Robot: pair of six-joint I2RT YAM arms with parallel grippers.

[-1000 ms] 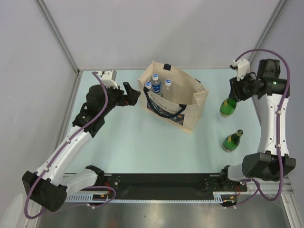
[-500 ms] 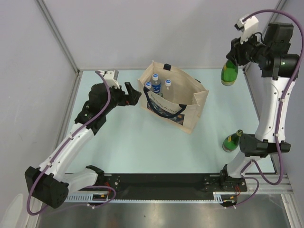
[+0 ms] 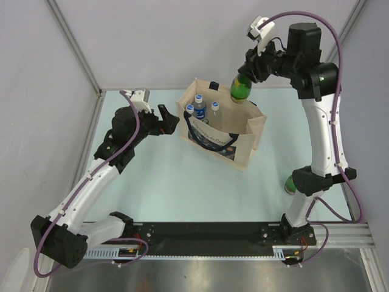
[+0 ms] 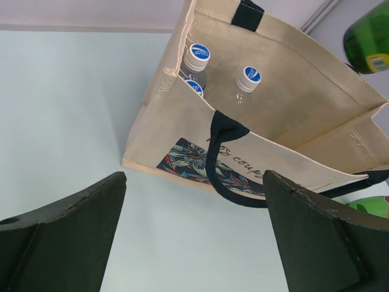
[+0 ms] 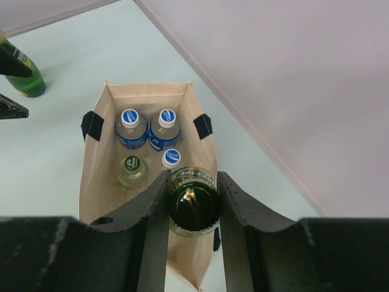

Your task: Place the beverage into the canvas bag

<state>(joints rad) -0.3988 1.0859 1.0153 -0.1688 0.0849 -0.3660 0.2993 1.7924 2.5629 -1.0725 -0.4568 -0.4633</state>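
the right gripper (image 3: 245,75) has lifted the green bottle (image 3: 241,89) from the right, leftward, over the bag (image 3: 246,143).

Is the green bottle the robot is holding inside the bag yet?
Not yet. The green bottle hangs upright in the right gripper, over the open top of the canvas bag and above its rim.

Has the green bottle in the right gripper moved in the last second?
Yes. The green bottle went leftward, from right of the canvas bag to above its open top.
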